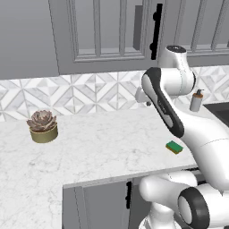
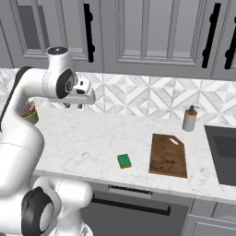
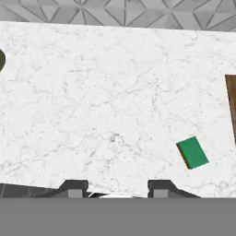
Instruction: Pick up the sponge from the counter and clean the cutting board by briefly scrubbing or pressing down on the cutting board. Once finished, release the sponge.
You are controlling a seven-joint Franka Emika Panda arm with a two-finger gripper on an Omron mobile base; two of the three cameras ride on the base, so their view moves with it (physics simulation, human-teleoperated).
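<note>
The sponge [image 1: 174, 147] [image 2: 124, 161] [image 3: 192, 152], a small green block with a yellow underlayer, lies flat on the white marble counter [image 2: 83, 138] near its front edge. Just to its right lies the dark brown cutting board [image 2: 168, 155], whose edge also shows at the right of the hand view [image 3: 232, 101]. My gripper [image 2: 73, 105] [image 1: 143, 99] [image 3: 116, 189] hangs high above the counter, well left of and behind the sponge. Its fingers stand apart with nothing between them.
A potted succulent [image 1: 43, 126] [image 2: 29, 112] sits at the left of the counter. A soap dispenser [image 2: 189, 119] [image 1: 196, 100] stands by the backsplash behind the board. A dark sink [image 2: 223, 152] lies to the right. Cabinets hang overhead.
</note>
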